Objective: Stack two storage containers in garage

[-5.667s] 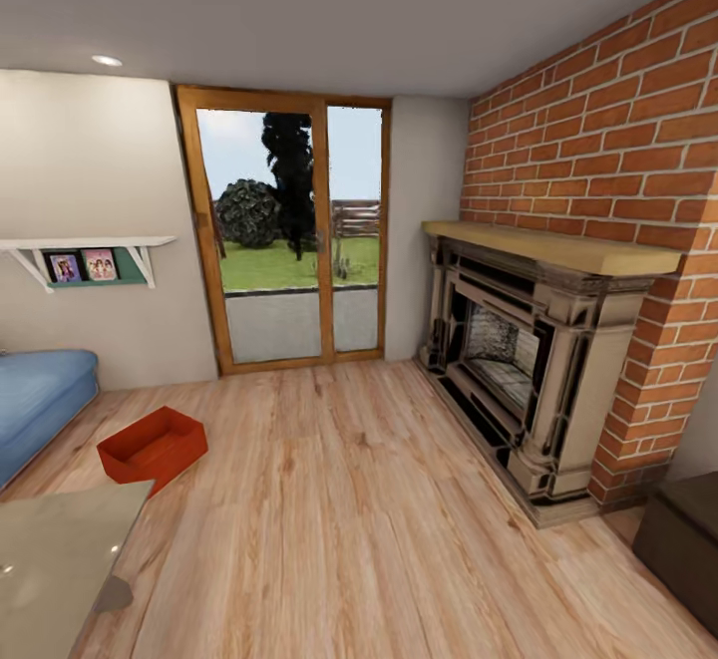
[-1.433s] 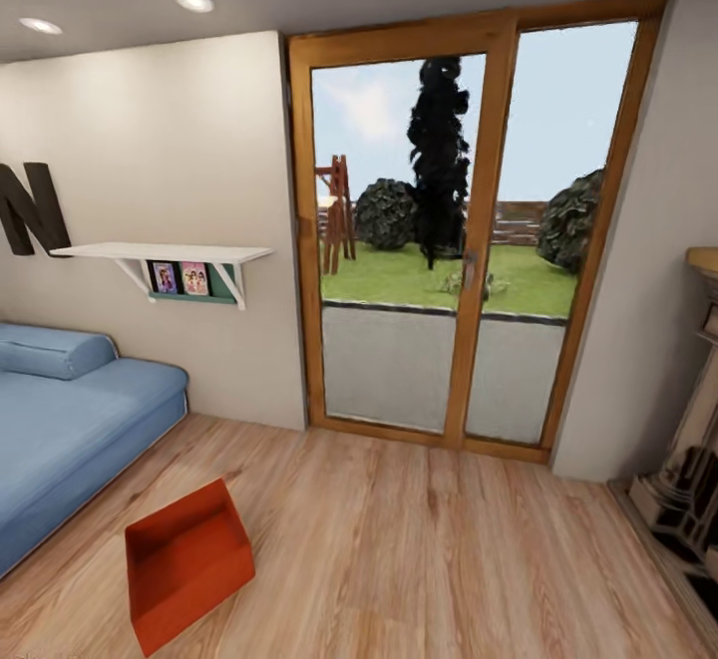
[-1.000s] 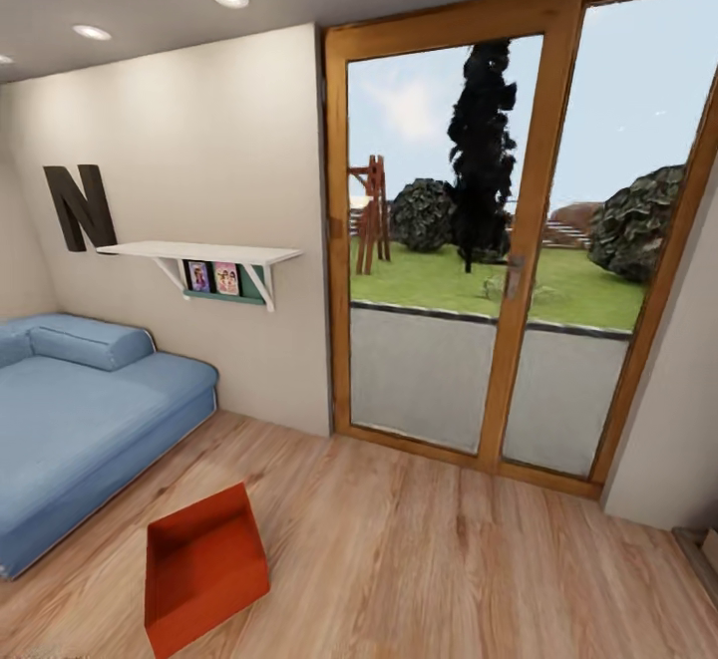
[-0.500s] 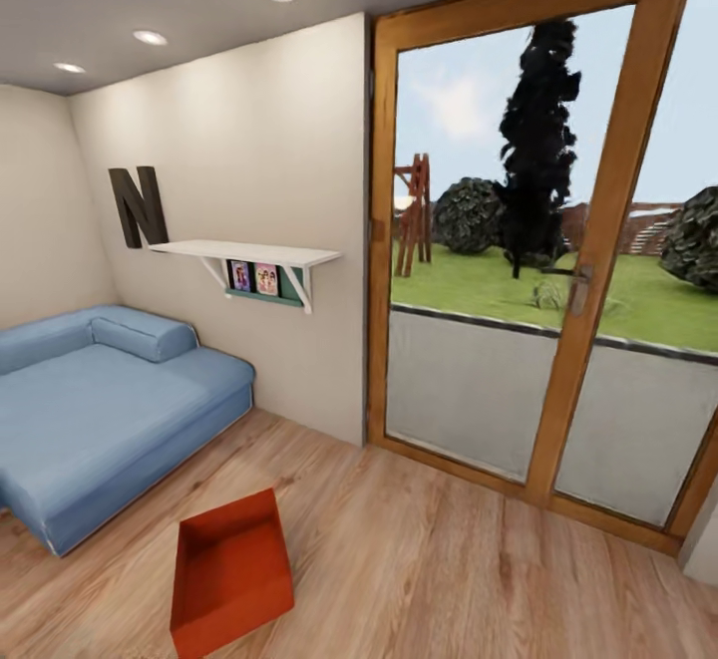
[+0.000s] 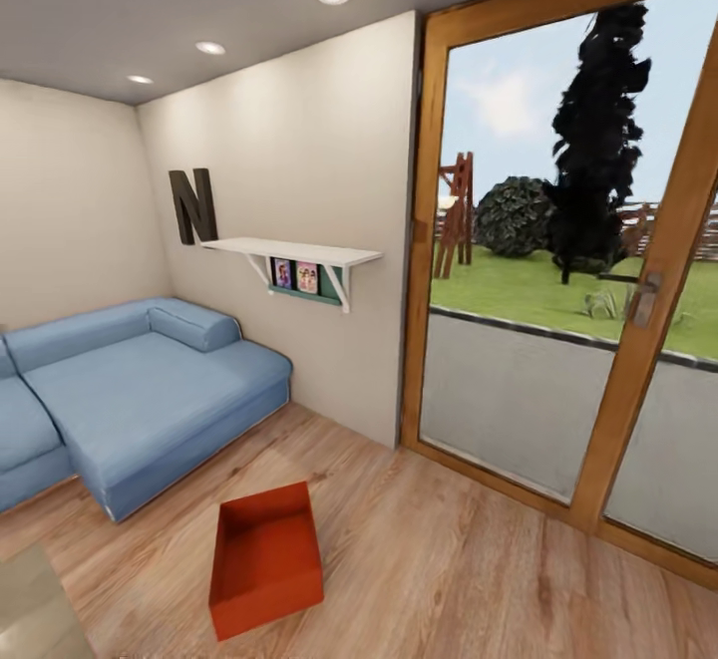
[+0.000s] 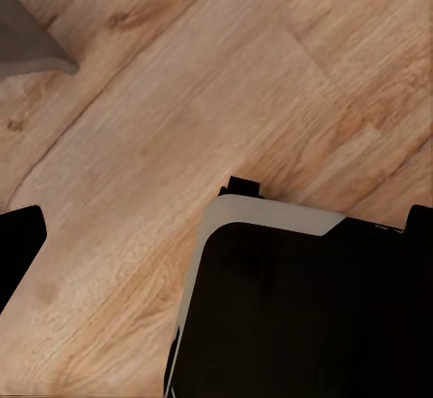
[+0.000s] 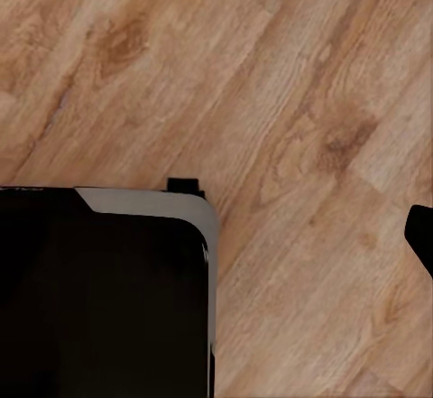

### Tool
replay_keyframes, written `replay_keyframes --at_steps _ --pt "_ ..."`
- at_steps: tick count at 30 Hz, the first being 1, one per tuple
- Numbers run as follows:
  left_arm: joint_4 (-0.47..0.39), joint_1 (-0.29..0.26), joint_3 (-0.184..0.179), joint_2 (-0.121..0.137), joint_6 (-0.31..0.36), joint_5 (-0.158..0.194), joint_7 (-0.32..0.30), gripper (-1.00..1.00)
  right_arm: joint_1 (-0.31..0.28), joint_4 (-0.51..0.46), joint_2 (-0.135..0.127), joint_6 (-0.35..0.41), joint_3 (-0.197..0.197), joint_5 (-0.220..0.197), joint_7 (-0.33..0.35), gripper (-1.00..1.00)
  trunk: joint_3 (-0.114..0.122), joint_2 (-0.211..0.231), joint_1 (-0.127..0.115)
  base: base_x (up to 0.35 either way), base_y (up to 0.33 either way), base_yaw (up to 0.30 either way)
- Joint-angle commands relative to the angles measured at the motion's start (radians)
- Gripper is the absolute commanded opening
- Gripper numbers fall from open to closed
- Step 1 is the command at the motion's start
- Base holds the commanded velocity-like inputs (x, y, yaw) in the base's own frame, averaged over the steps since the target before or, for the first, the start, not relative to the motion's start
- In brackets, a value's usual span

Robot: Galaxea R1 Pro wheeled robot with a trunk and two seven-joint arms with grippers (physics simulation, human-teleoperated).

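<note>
**Closing in on the first bin**

One orange-red storage container [image 5: 265, 557] sits on the plank floor [image 5: 449, 579] just beside the blue sofa [image 5: 130, 400], untouched. Fetching has barely begun; next, roll nearer and reach down. Both tools are open, I can tell.

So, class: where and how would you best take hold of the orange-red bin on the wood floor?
Probably by a rim. The storage container sits upright and lidless on the wood floor, open top up, so a hand coming from above could pinch one of its thin, low walls.
</note>
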Motion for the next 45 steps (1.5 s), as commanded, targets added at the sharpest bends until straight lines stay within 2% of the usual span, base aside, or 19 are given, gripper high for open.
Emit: replay_keyframes --at_steps 1,17,32,45 --pt "0.001 0.000 -0.003 0.000 -0.003 0.007 0.001 1.00 -0.001 0.003 0.000 -0.005 0.008 -0.004 -0.003 1.00 0.000 -0.001 0.000 0.000 0.000 0.269" --pt "0.001 -0.001 -0.003 0.000 -0.005 0.008 0.003 1.00 -0.001 0.003 0.001 -0.005 0.007 -0.003 -0.005 1.00 0.000 -0.001 0.000 0.000 0.000 0.256" --pt "0.001 -0.001 -0.003 -0.001 -0.004 0.007 0.001 1.00 -0.001 0.003 0.001 -0.009 0.015 0.010 -0.006 1.00 0.000 -0.001 0.000 0.012 0.000 0.015" --pt "0.001 -0.001 -0.003 0.003 -0.002 0.009 0.001 1.00 -0.001 0.003 0.000 -0.008 0.017 0.009 -0.006 1.00 0.000 -0.001 0.000 0.294 0.000 0.000"
